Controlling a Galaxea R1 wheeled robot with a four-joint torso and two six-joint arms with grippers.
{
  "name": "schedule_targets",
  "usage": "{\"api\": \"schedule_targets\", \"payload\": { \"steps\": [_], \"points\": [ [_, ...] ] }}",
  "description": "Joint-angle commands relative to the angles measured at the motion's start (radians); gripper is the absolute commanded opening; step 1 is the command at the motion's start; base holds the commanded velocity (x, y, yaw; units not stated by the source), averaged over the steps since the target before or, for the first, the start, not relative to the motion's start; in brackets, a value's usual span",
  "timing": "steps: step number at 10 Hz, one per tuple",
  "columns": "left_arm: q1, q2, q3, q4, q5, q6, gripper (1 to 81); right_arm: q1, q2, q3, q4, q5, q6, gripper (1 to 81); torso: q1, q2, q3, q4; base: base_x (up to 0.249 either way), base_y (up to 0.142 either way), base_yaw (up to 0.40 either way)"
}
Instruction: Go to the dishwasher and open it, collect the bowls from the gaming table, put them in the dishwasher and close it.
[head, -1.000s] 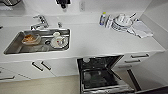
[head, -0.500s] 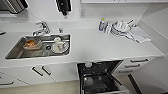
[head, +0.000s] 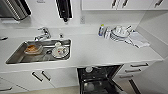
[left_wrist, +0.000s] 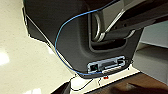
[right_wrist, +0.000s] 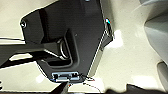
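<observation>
Head view: dishwasher (head: 100, 80) at bottom centre of frame, door open, dark racks visible, below the white counter (head: 100, 51). Sink (head: 40, 51) at left holds dishes. Gripper finger state: cannot tell.

The robot's dark plate (right_wrist: 75, 35) and its jointed bar (right_wrist: 30, 53) hang above a pale, glossy speckled floor (right_wrist: 130, 55). Thin wires (right_wrist: 87, 81) trail from the plate's connector. A grey curved shape (right_wrist: 155, 32) lies beside them.
</observation>
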Motion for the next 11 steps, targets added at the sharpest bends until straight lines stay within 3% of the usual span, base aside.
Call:
{"api": "schedule_targets", "payload": {
  "steps": [1,4,7,11],
  "points": [
    [0.021,0.006,-0.001,0.017,0.048,0.003,81.1,-0.030,0.042,-0.055,-0.020,-0.052,-0.034,81.1,0.062,-0.096,0.000,0.000,0.000,0.000,0.000],
    [0.027,0.026,-0.001,0.015,0.060,0.009,81.1,-0.024,0.132,-0.135,-0.017,-0.054,-0.034,81.1,0.131,-0.208,0.001,0.000,0.000,0.000,0.000],
    [0.027,0.024,-0.001,0.015,0.060,0.016,81.1,0.051,0.204,-0.181,-0.004,-0.052,-0.028,81.1,0.200,-0.318,0.002,0.000,0.000,0.000,0.000],
    [0.039,0.006,-0.001,0.015,0.060,0.019,81.1,0.191,0.218,-0.094,0.003,-0.051,-0.016,81.1,0.291,-0.465,0.002,0.000,0.000,0.000,0.000]
  ]
}}
